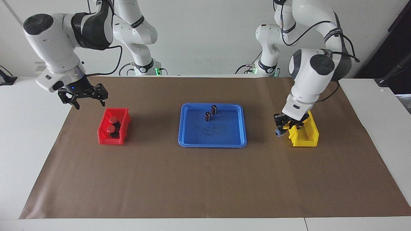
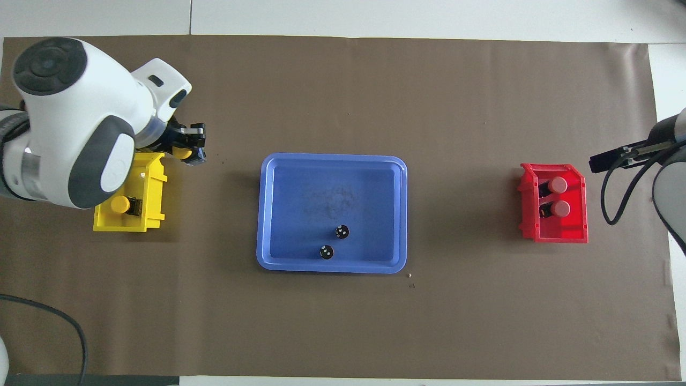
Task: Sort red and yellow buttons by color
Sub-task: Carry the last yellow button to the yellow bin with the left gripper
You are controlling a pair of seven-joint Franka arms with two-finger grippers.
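1. My right gripper point(image 1: 86, 98), at the upper left of the facing view, hangs spread.
2. Two red buttons point(image 1: 112, 124) lie in the red bin point(image 1: 104, 138).
3. At right, my left gripper point(image 1: 284, 125) pinches a yellow button point(image 2: 184, 154) beside the yellow bin point(image 1: 313, 133), which holds another yellow button point(image 2: 120, 204).

Blue tray point(image 1: 192, 141) — two dark cylinders point(image 1: 211, 113) inside — on brown mat point(image 1: 205, 183).
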